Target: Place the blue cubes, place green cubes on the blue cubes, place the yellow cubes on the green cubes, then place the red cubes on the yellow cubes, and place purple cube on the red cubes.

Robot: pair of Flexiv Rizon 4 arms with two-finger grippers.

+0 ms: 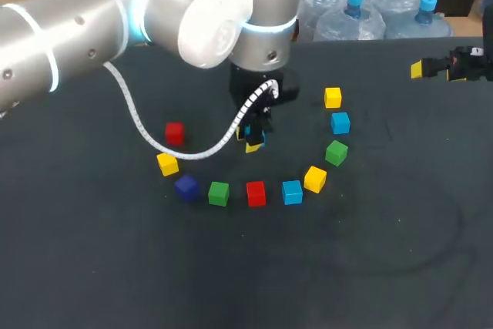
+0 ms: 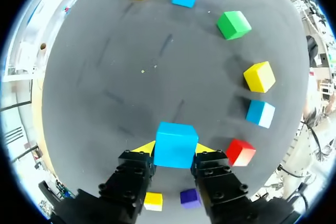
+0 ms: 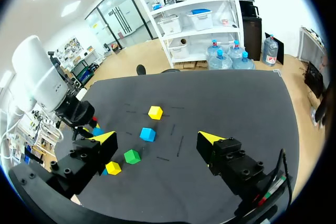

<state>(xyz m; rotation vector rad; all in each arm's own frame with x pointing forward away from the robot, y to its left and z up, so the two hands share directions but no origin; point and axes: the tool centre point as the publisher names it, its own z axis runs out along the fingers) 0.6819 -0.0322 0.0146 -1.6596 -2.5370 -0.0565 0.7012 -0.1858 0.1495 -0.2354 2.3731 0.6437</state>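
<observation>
A light-blue cube (image 2: 176,144) is clamped on two opposite faces between the yellow tips of the left hand (image 2: 175,149), over the bench (image 2: 121,77) inside the arc of other cubes (image 2: 233,24); it is lifted clear of the bench. The right hand (image 3: 157,139) is seen spread apart with nothing in it, well off to the side. The cube is judged light, rigid and smooth, best gripped on flat opposite faces near mid-height, since a corner grip would likely let it twist.
</observation>
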